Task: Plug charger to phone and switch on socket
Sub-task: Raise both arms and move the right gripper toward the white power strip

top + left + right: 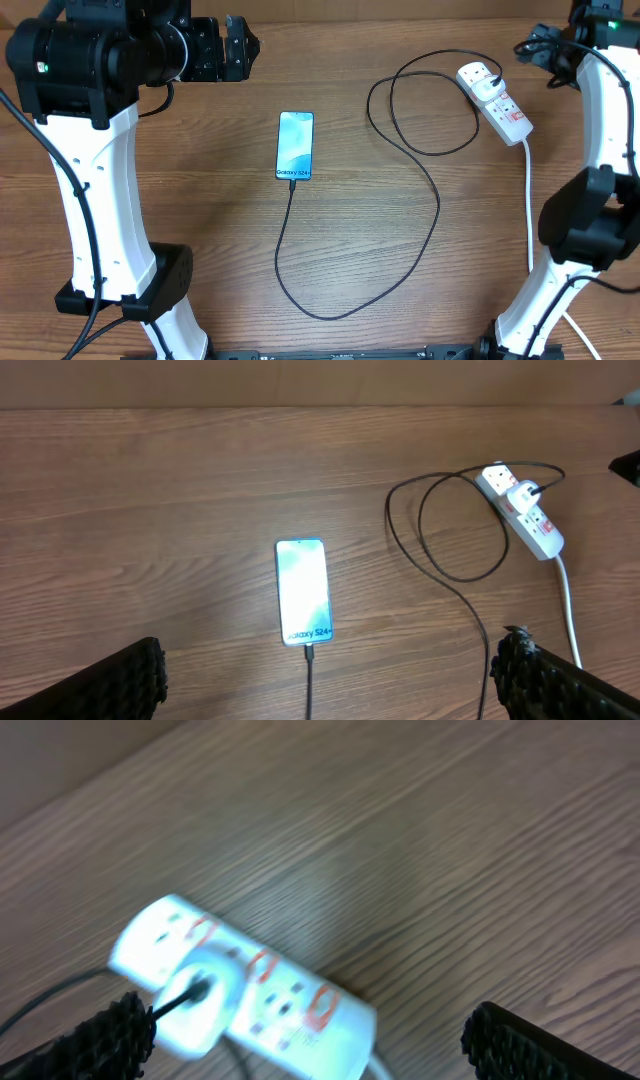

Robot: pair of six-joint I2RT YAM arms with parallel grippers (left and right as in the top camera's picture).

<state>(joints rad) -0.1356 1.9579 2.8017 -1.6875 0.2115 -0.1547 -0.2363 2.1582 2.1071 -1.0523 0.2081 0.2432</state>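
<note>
The phone [295, 146] lies flat mid-table, its light-blue screen glowing; it also shows in the left wrist view [303, 592]. The black charger cable [415, 250] runs from the phone's bottom edge, loops round, and ends in a white plug [478, 74] seated in the white socket strip [497, 102]. The connector [309, 653] sits in the phone's port. The strip shows blurred in the right wrist view [250, 990] with red-marked switches. My left gripper [325, 690] is open, high above the table's far left. My right gripper [305, 1040] is open, above the strip.
The strip's thick white lead [529, 210] runs down the right side toward the right arm's base [540, 300]. The left arm's base [130, 290] stands at the front left. The cable loop [425, 100] lies left of the strip.
</note>
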